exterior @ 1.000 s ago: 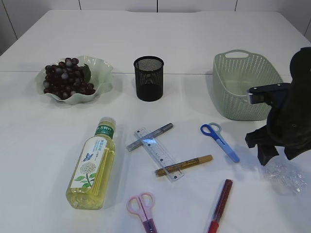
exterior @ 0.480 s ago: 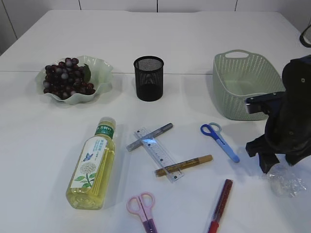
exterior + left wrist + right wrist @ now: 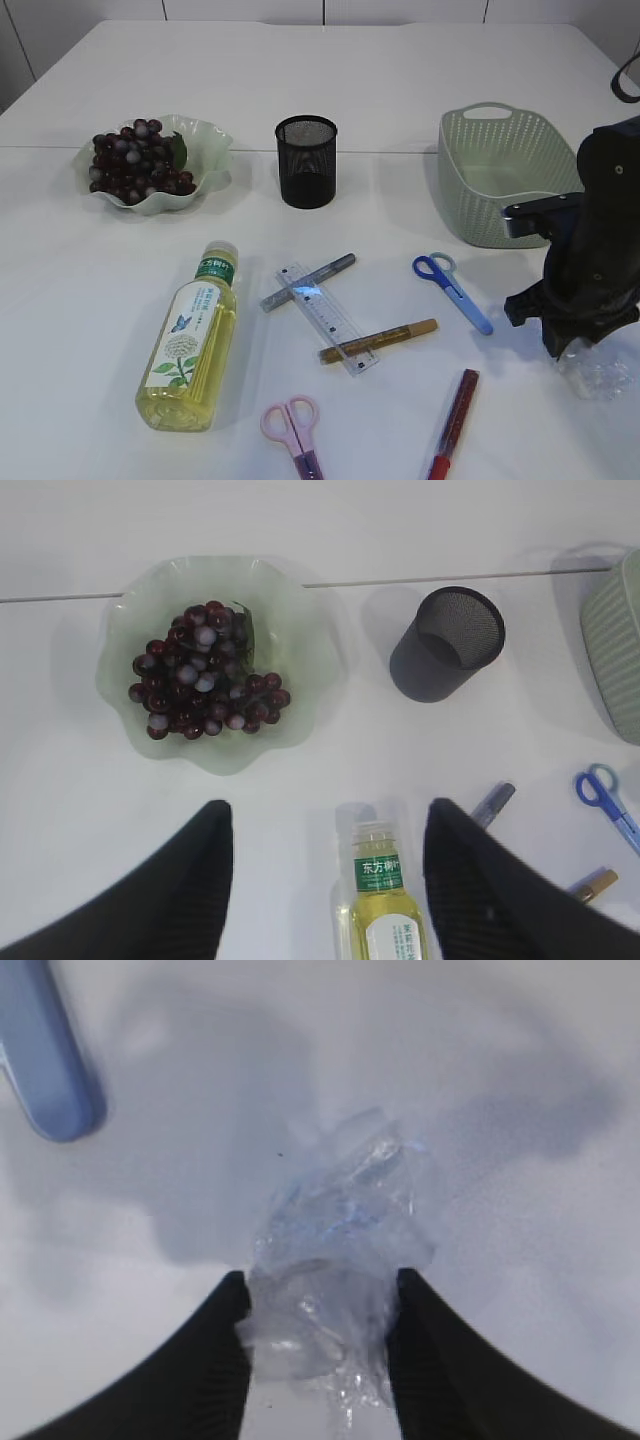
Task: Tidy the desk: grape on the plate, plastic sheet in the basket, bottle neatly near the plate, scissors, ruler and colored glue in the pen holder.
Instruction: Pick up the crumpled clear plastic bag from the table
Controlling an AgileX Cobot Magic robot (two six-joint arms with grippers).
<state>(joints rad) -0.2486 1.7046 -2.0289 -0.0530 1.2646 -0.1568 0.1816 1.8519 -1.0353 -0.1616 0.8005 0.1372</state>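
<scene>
My right gripper (image 3: 320,1280) is down on the table at the right, its jaws pressed against both sides of the crumpled clear plastic sheet (image 3: 345,1210) (image 3: 598,375), which also shows beside the arm. My left gripper (image 3: 328,805) hangs open high above the bottle (image 3: 385,910) of yellow liquid lying on its side (image 3: 190,340). Grapes (image 3: 135,160) lie in the green plate (image 3: 205,135). The clear ruler (image 3: 330,318), grey glue pen (image 3: 310,282), gold glue pen (image 3: 380,340), red glue pen (image 3: 455,410), blue scissors (image 3: 452,290) and pink scissors (image 3: 292,425) lie loose on the table.
The black mesh pen holder (image 3: 306,160) stands upright at the back middle. The green basket (image 3: 500,170) sits at the back right, just behind the right arm. The blue scissors' tip lies close to the plastic.
The right arm has shifted down onto the plastic sheet, and its jaws have narrowed around it. The left gripper and the other things have not moved.
</scene>
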